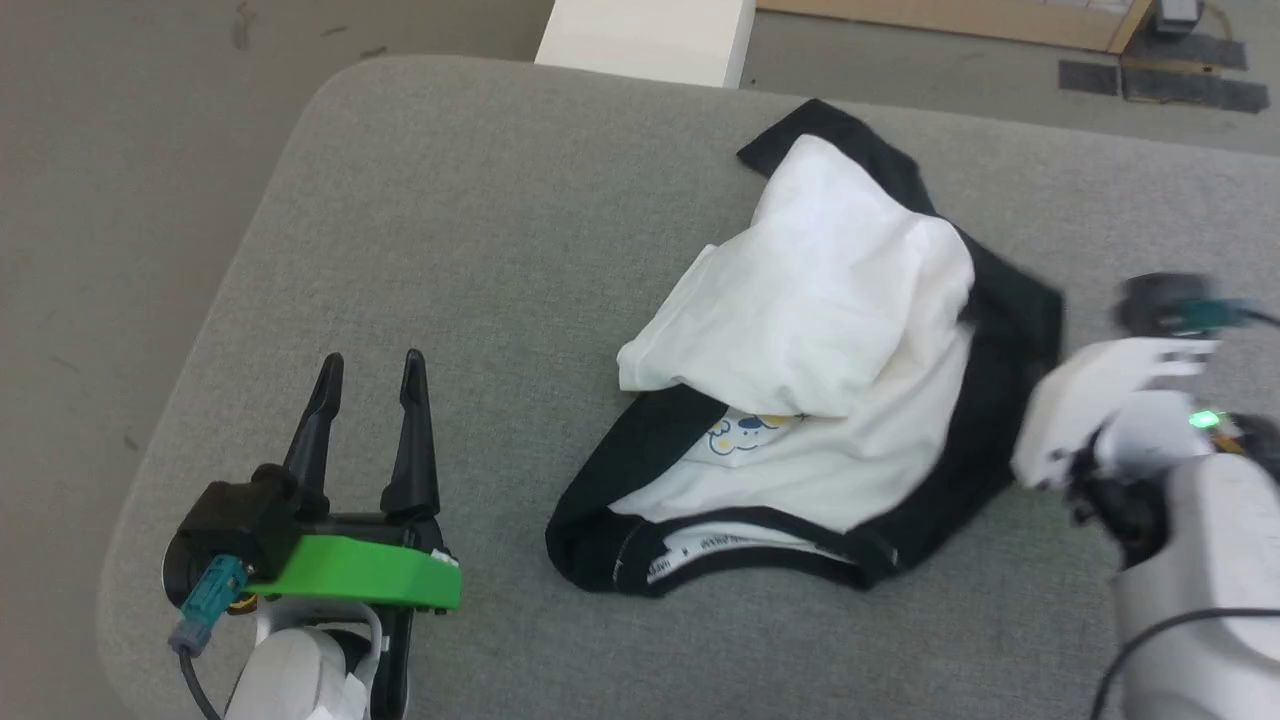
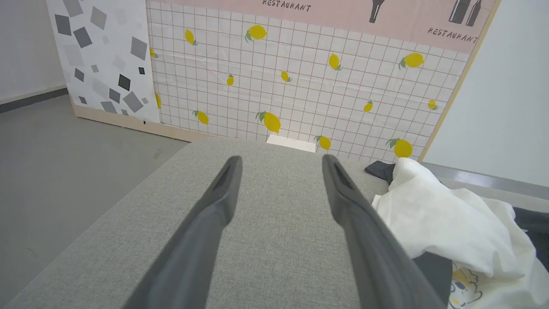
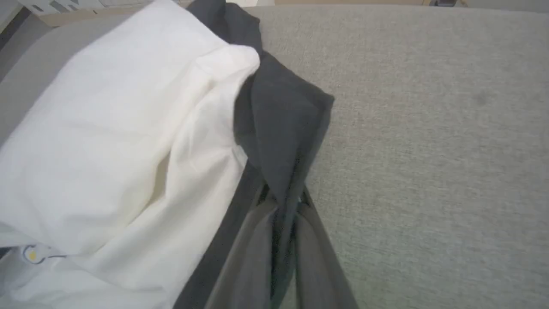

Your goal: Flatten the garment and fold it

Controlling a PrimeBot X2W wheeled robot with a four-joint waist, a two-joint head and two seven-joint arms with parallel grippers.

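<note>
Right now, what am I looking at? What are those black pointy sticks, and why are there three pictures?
It is a robot with two arms, and each picture comes from a different camera. One camera sits on its head and looks down at a soft grey surface. The other two sit on its wrists. The black sticks are fingers. The left gripper is open and holds nothing. A crumpled T-shirt, white with black sleeves and a little yellow cartoon, lies on the surface. In the right wrist picture, the right gripper is pinched shut on a black part of the T-shirt.
</note>
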